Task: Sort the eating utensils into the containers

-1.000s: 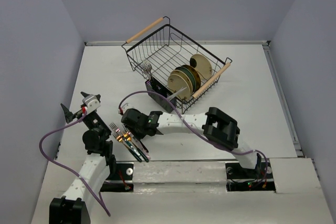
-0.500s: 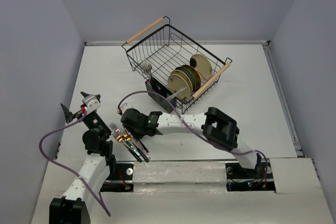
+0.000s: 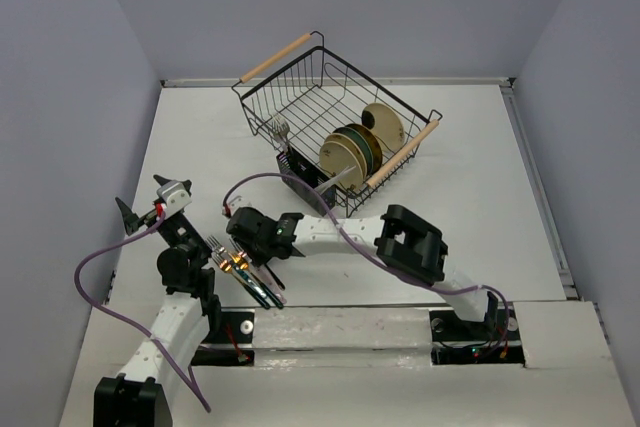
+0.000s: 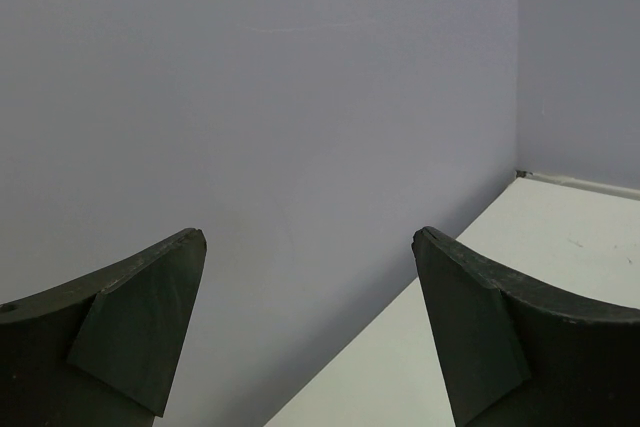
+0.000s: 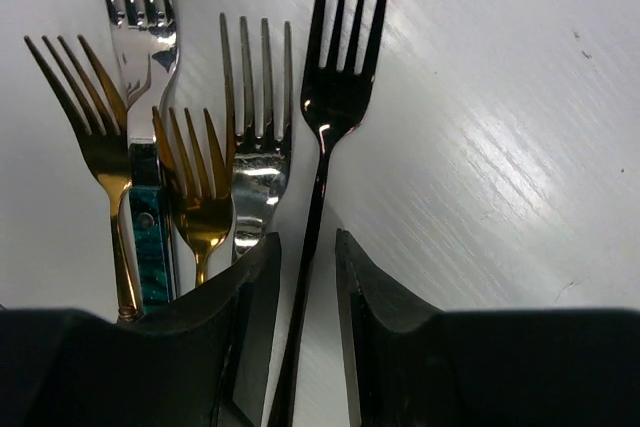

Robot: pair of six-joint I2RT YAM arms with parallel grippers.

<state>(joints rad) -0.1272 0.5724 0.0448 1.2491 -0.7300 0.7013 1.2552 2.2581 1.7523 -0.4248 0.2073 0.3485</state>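
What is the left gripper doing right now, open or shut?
Open. In its wrist view the left gripper shows two dark fingers far apart, with only bare wall and a bit of white table top between them.

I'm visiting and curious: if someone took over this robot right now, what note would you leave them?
Left gripper: open, empty, facing the wall.
Right gripper: open, jaws astride the handle of the black fork, gaps either side.
Forks: five in a pile on the table's near left; one silver fork stands in the caddy at the basket corner.
Done: one fork. Left: the five.
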